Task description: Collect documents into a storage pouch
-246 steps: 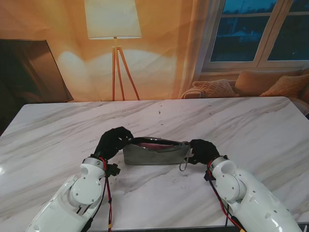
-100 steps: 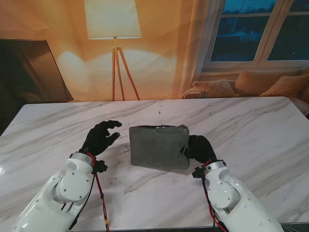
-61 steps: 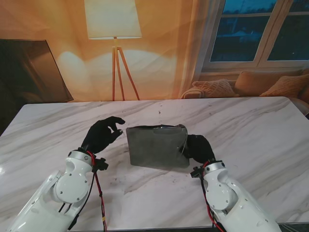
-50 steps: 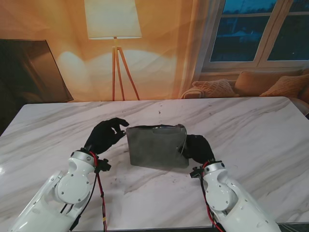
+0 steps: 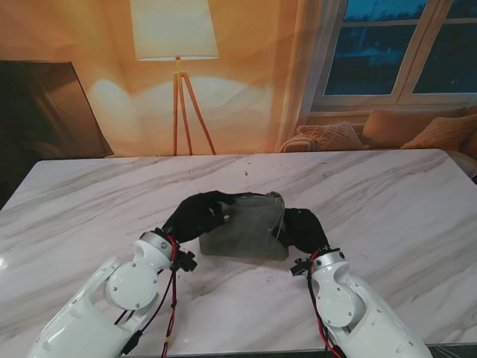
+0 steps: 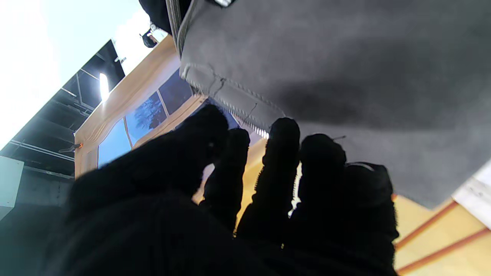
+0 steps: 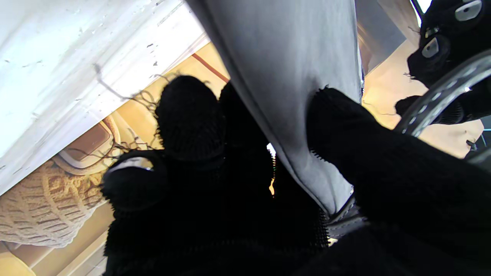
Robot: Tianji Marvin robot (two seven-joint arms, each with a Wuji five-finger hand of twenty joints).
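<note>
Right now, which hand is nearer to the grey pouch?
Right, narrowly. The right hand pinches the grey pouch at its right edge, fabric between thumb and fingers. The left hand is at the left edge, fingers at the fabric; grip unclear.

The flat grey felt storage pouch [image 5: 250,227] is held tilted above the bench, lifted between both hands: the right hand [image 5: 302,230] pinches its right edge, the left hand [image 5: 195,216] touches its left edge.
</note>
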